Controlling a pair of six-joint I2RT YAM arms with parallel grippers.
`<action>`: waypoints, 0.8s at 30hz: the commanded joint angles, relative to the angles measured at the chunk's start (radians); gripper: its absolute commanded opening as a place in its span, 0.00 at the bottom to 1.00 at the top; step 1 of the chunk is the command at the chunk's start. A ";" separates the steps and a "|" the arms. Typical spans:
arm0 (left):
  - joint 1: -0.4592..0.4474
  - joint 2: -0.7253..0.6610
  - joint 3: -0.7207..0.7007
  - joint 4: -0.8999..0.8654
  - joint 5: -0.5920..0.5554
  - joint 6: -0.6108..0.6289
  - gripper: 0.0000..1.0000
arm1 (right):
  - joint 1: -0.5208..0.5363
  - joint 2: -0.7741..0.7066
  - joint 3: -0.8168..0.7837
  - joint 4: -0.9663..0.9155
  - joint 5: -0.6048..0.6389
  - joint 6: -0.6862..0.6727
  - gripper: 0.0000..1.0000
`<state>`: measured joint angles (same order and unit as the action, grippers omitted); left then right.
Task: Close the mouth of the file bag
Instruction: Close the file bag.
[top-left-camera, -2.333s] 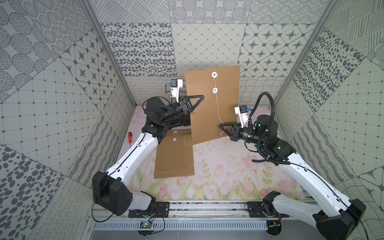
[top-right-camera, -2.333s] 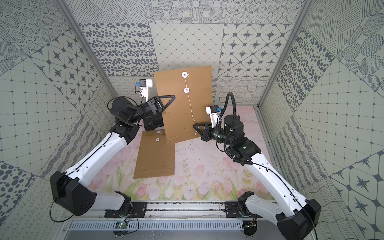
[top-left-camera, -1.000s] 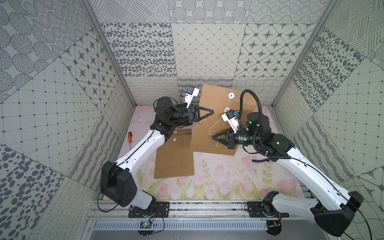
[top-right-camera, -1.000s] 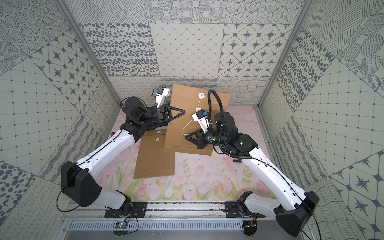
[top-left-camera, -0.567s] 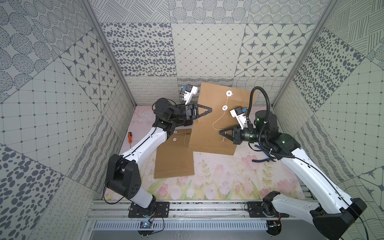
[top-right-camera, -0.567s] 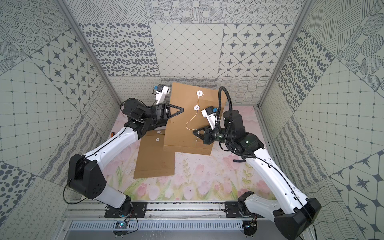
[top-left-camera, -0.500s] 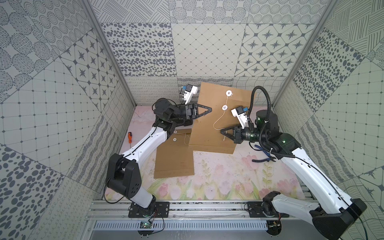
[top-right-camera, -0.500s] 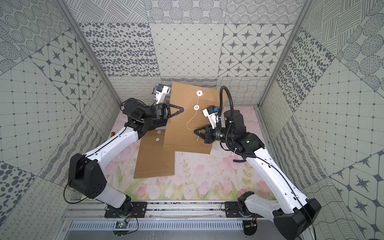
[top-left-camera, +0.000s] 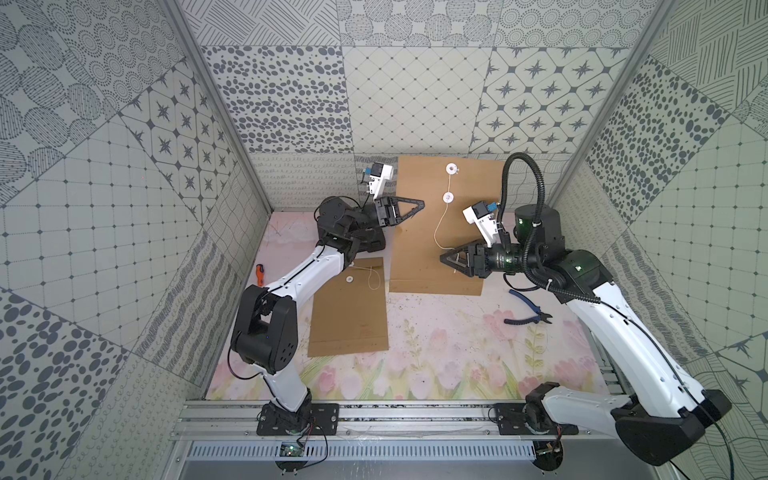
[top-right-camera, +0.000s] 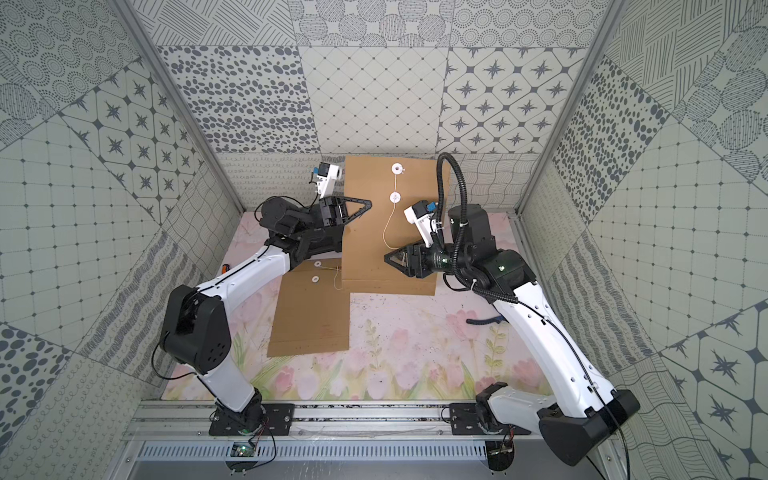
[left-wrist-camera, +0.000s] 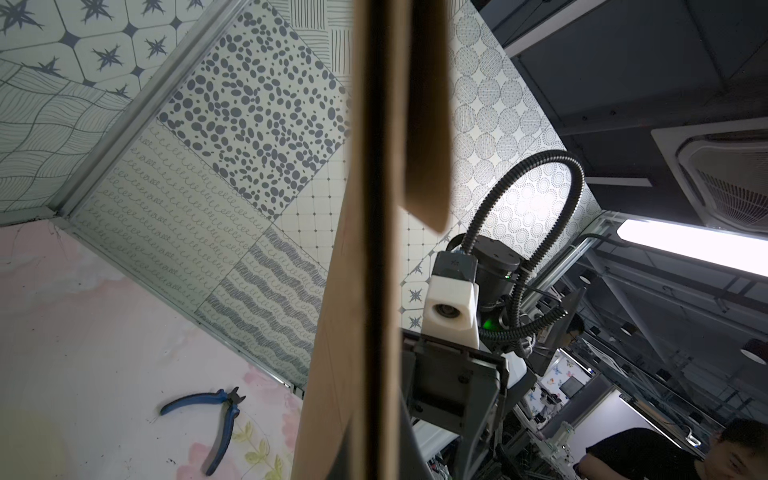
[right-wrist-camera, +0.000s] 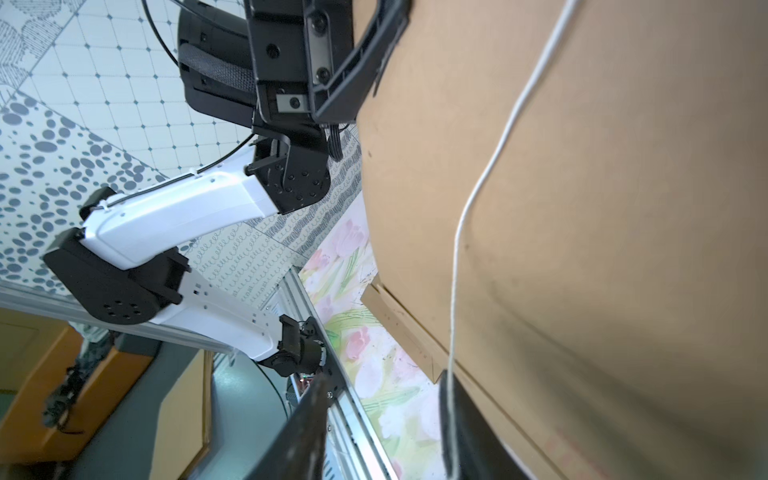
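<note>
The brown file bag (top-left-camera: 415, 249) is held up in the air by my left gripper, seen in both top views, with its lower edge clear of the mat. Two white discs (top-left-camera: 451, 168) sit on its face and a white string (top-left-camera: 437, 226) hangs from them. My left gripper (top-left-camera: 420, 204) is shut on the bag's left edge; in the left wrist view the bag (left-wrist-camera: 374, 208) runs edge-on between its jaws. My right gripper (top-left-camera: 443, 258) is open in front of the bag's lower face. In the right wrist view the string (right-wrist-camera: 455, 291) lies along one finger (right-wrist-camera: 455, 419).
A second brown file bag (top-left-camera: 349, 307) lies flat on the mat (top-left-camera: 436, 357), partly under the left arm. Blue pliers (top-left-camera: 525, 311) lie to the right under the right arm. A small orange-handled tool (top-left-camera: 259, 274) rests by the left wall. Patterned walls enclose three sides.
My right gripper has opened and let go of the string, after drawing back a little to the right. The left gripper stays shut on the bag, which hangs slightly straighter.
</note>
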<state>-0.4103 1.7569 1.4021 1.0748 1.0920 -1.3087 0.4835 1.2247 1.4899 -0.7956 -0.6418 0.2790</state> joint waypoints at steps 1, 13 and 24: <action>0.005 0.096 0.149 0.298 -0.113 -0.117 0.00 | -0.016 0.009 0.088 -0.114 0.015 -0.057 0.62; 0.003 0.118 0.176 0.340 -0.180 -0.087 0.00 | -0.166 0.043 0.292 -0.156 0.339 0.027 0.61; 0.064 0.164 0.363 0.340 -0.189 -0.141 0.00 | -0.270 0.015 0.213 -0.182 0.622 0.077 0.76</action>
<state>-0.3614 1.9011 1.6955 1.3102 0.9337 -1.4101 0.2295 1.2388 1.6863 -0.9684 -0.1364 0.3447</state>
